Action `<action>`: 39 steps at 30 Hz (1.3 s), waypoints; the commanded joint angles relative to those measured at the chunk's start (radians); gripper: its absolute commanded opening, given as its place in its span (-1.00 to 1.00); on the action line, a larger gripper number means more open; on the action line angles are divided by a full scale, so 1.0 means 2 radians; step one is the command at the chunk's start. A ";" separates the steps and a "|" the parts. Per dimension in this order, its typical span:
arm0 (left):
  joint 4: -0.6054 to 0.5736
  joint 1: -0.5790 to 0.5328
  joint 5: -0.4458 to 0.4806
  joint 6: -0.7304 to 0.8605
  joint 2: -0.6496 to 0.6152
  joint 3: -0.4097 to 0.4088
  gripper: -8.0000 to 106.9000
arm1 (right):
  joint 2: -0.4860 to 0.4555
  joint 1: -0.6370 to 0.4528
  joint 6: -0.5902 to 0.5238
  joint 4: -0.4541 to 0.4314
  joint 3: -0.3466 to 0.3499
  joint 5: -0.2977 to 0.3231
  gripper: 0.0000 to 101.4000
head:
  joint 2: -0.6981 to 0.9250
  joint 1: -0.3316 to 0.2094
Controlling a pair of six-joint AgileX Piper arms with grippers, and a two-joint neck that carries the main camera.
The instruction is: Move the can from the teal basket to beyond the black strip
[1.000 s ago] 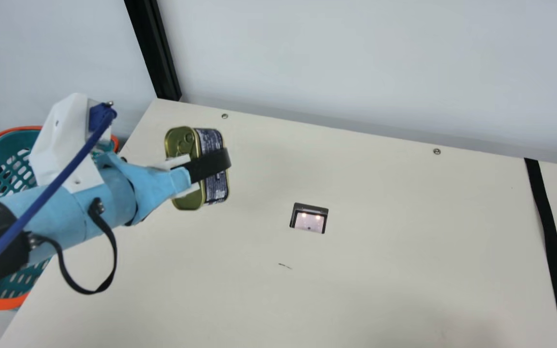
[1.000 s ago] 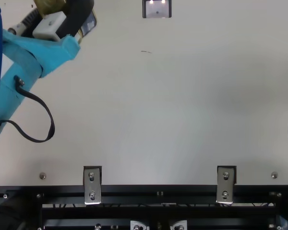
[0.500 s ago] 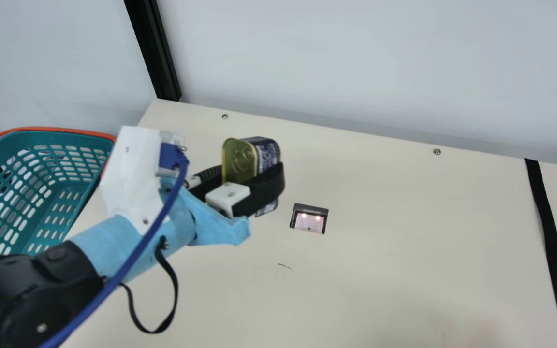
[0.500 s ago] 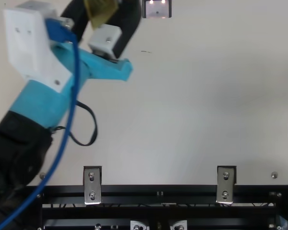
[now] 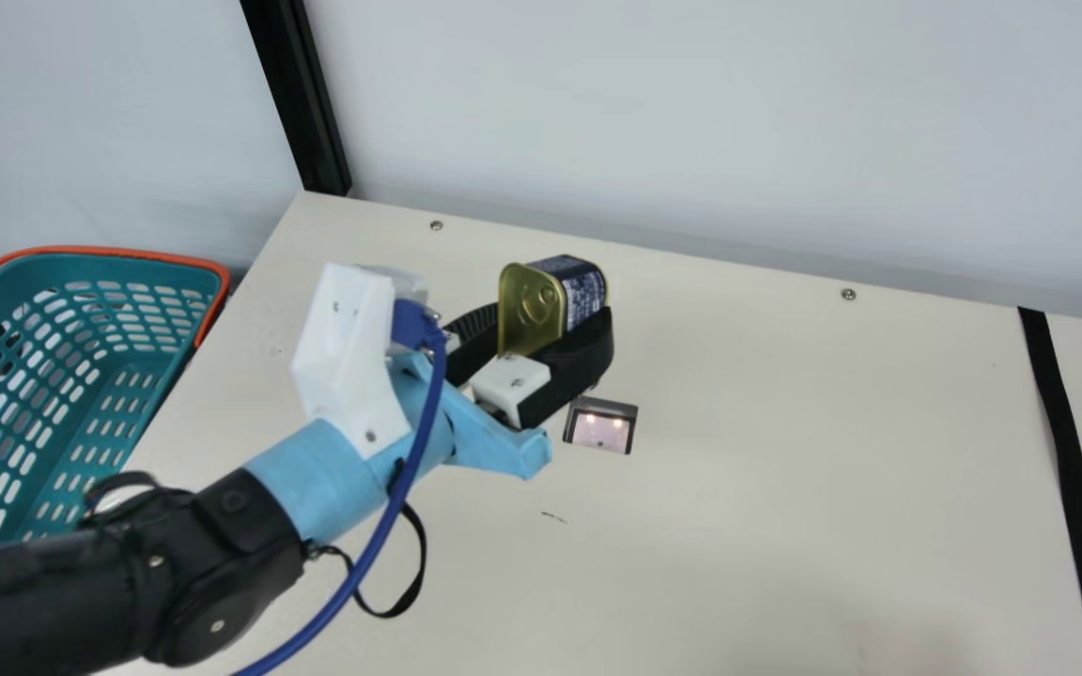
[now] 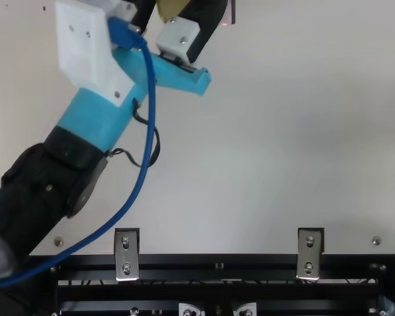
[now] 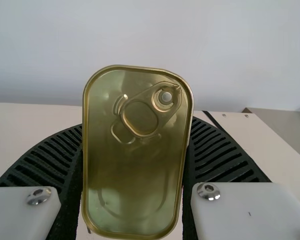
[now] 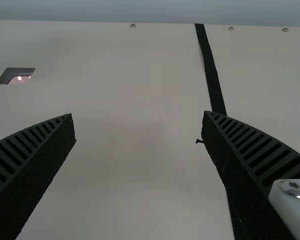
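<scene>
My left gripper [image 5: 546, 329] is shut on the can [image 5: 530, 310] in the main view, holding it above the table, left of the black strip [image 5: 1062, 432]. The can is gold with a pull tab on its end and dark printed sides. In the left wrist view the can [image 7: 135, 180] stands between the ribbed fingers of my left gripper [image 7: 136, 150]. The teal basket [image 5: 142, 376] with an orange rim is at the main view's left. In the right wrist view my right gripper [image 8: 139, 117] is open, with the black strip [image 8: 212, 75] running behind one finger.
A small square recess [image 5: 601, 425] is set into the cream table [image 5: 785, 488], close to the left gripper. A pale wall rises behind the table, with a black post [image 5: 301, 103] at its left. Metal brackets [image 6: 126, 253] line the table's near edge in the top view.
My left arm has swung rightward from beside the basket, carrying the can over the table toward the square recess. More of the basket is uncovered in the main view.
</scene>
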 commanded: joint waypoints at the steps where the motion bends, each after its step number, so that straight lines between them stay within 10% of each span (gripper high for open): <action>1: 0.012 0.002 -0.014 -0.006 0.021 -0.004 -0.68 | 0.000 0.000 0.000 0.000 0.000 0.000 1.00 | -0.002 -0.001; 27: 0.043 0.009 -0.089 -0.010 0.166 -0.077 -0.68 | 0.000 0.000 0.000 0.000 0.000 0.000 1.00 | -0.002 -0.001; 39: 0.074 0.000 -0.049 -0.016 0.100 -0.037 -0.68 | 0.000 0.000 0.000 0.000 0.000 0.000 1.00 | -0.002 -0.001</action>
